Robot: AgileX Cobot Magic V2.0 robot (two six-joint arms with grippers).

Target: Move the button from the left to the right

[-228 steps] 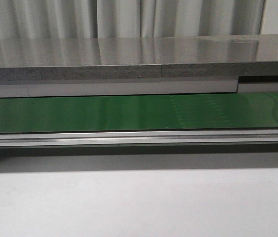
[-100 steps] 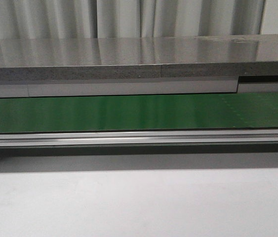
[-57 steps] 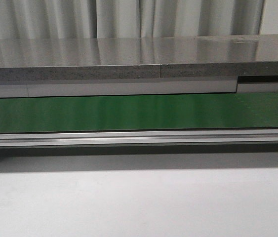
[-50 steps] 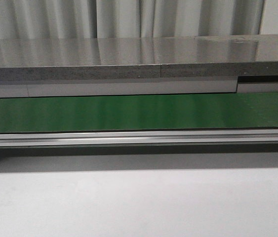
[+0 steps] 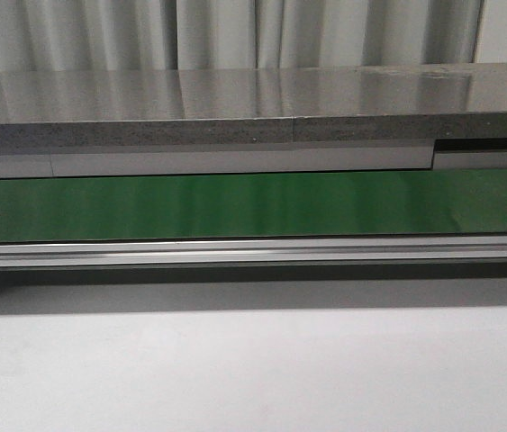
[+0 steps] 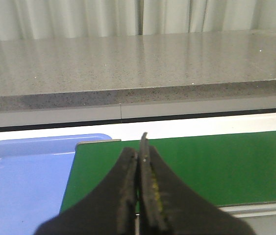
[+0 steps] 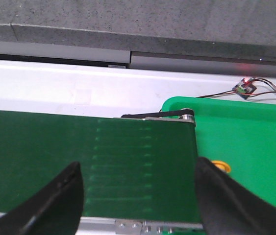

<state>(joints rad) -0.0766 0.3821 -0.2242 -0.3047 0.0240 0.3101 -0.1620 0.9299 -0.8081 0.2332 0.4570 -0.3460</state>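
Of the button (image 7: pixel 221 167), only a bit of round yellow head shows in the right wrist view. It lies in the green tray (image 7: pixel 255 137), just behind my right gripper's finger, and its body is hidden. My right gripper (image 7: pixel 138 169) is open over the right end of the green conveyor belt (image 7: pixel 79 156), with nothing between its fingers. In the left wrist view my left gripper (image 6: pixel 138 152) is shut and empty above the belt's left end (image 6: pixel 201 161). The front view shows neither gripper nor the button.
A blue tray (image 6: pixel 20 171) sits off the belt's left end. A grey stone counter (image 5: pixel 253 108) runs behind the belt (image 5: pixel 235 207), and an aluminium rail (image 5: pixel 253 252) runs along its front. A small circuit board with wires (image 7: pixel 244 87) lies beyond the green tray.
In the front view the pale stitch marks on the belt have slid right and out of sight. Nothing else there has moved.
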